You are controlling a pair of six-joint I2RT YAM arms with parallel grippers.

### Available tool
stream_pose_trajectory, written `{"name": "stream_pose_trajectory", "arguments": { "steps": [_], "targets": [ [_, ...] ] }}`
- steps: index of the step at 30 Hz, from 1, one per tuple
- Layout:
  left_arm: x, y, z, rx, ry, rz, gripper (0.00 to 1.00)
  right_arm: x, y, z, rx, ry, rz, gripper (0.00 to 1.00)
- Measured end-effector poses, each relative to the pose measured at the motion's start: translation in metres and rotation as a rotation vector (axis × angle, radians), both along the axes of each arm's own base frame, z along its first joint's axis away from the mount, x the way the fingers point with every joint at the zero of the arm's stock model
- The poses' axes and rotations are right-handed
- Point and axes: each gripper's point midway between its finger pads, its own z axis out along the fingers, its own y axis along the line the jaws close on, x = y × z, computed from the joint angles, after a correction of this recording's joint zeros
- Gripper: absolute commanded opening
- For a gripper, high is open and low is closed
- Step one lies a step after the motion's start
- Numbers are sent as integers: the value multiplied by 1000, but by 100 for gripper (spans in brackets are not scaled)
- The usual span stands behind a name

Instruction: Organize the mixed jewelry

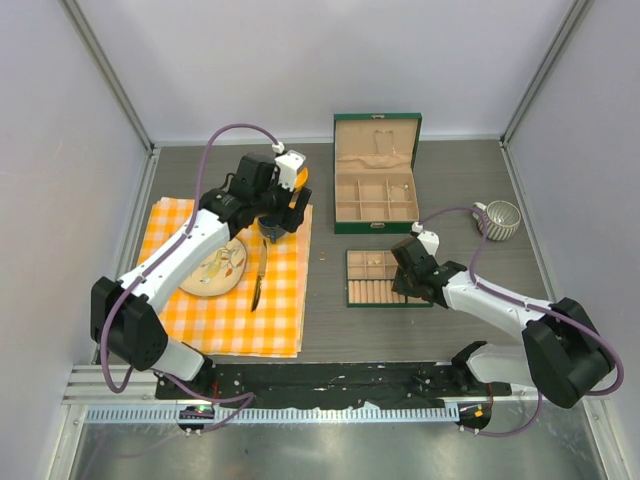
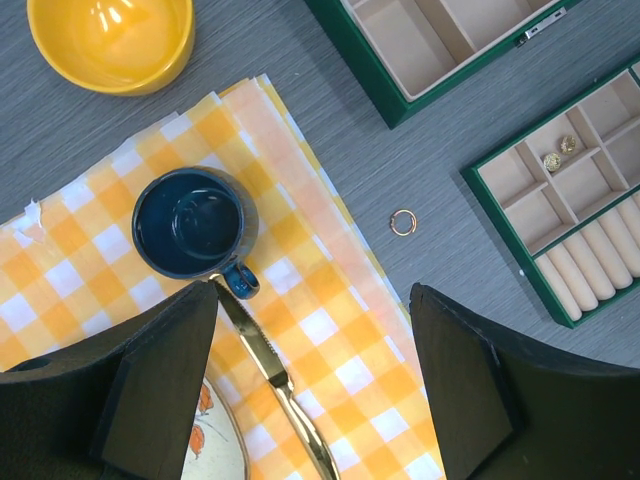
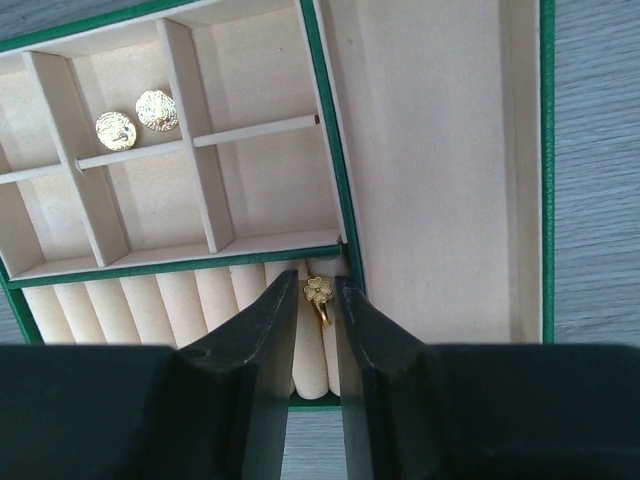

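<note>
A small gold flower ring stands in the slot between the cream ring rolls of the green compartment tray. My right gripper straddles it, its jaws a narrow gap apart with a sliver of space on each side. Two gold stud pieces lie in a tray compartment. A small gold hoop ring lies loose on the grey table, right of the checked cloth. My left gripper is open and empty above the cloth. No wire hoop bracelet is in view.
An orange checked cloth holds a dark blue cup, a knife and a plate. A yellow bowl sits behind it. An open green jewellery box and a ribbed grey cup stand at the back right.
</note>
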Motion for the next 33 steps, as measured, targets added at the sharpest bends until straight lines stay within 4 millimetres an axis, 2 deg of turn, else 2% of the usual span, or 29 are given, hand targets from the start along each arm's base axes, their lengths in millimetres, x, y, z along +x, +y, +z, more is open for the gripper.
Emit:
{"name": "stream_pose_trajectory", "arguments": {
  "steps": [6, 15, 25, 33],
  "targets": [
    [0, 2, -2, 7, 0, 7, 82, -1, 2, 1, 7, 3, 10, 32],
    [-2, 5, -7, 19, 9, 13, 82, -6, -3, 4, -25, 30, 35, 23],
    [-1, 5, -7, 25, 4, 9, 82, -6, -6, 8, -51, 39, 65, 21],
    [-1, 5, -7, 26, 3, 8, 82, -3, -3, 11, -45, 33, 76, 32]
  ]
}}
